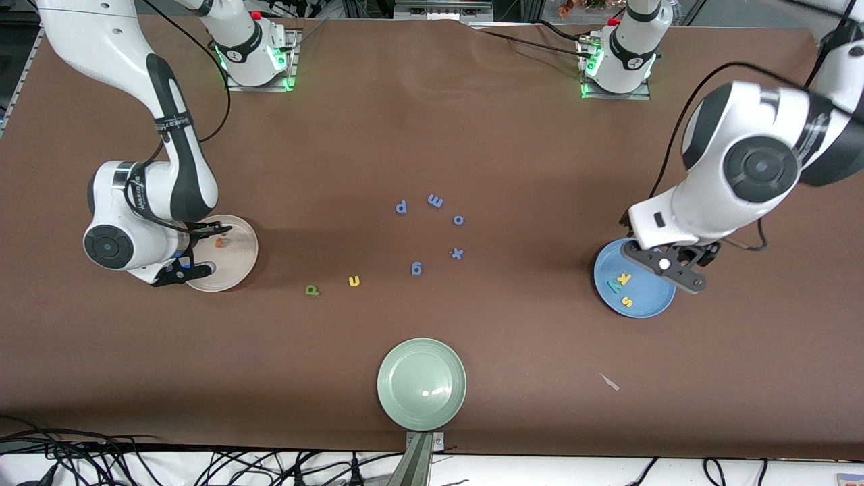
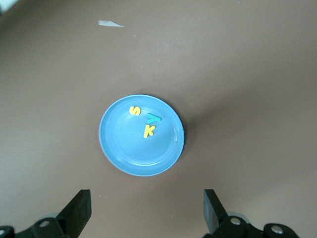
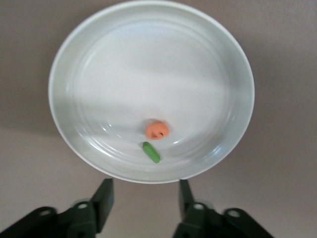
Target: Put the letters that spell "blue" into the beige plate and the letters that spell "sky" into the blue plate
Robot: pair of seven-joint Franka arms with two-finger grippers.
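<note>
The beige plate (image 1: 237, 264) (image 3: 148, 64) lies at the right arm's end of the table and holds the orange e (image 1: 221, 241) (image 3: 157, 130) and the thin green l (image 3: 151, 151). Above its rim hangs my right gripper (image 1: 183, 268) (image 3: 144, 198), open and empty. The green b (image 1: 312, 290) and yellow u (image 1: 354, 281) lie on the brown table between this plate and the table's middle. At the left arm's end, the blue plate (image 1: 653, 302) (image 2: 124, 144) carries the yellow s (image 1: 626, 301) (image 2: 134, 110), yellow k (image 1: 626, 278) (image 2: 149, 131) and teal y (image 1: 614, 285) (image 2: 153, 118). My left gripper (image 1: 665, 266) (image 2: 146, 210) hangs open and empty over that plate's edge.
Several all-blue letters lie mid-table: p (image 1: 401, 207), m (image 1: 435, 200), o (image 1: 458, 219), x (image 1: 457, 254), g (image 1: 416, 268). A pale green plate (image 1: 422, 383) sits near the table's front edge. A small pale scrap (image 1: 609, 382) (image 2: 110, 23) lies nearer the camera than the blue plate.
</note>
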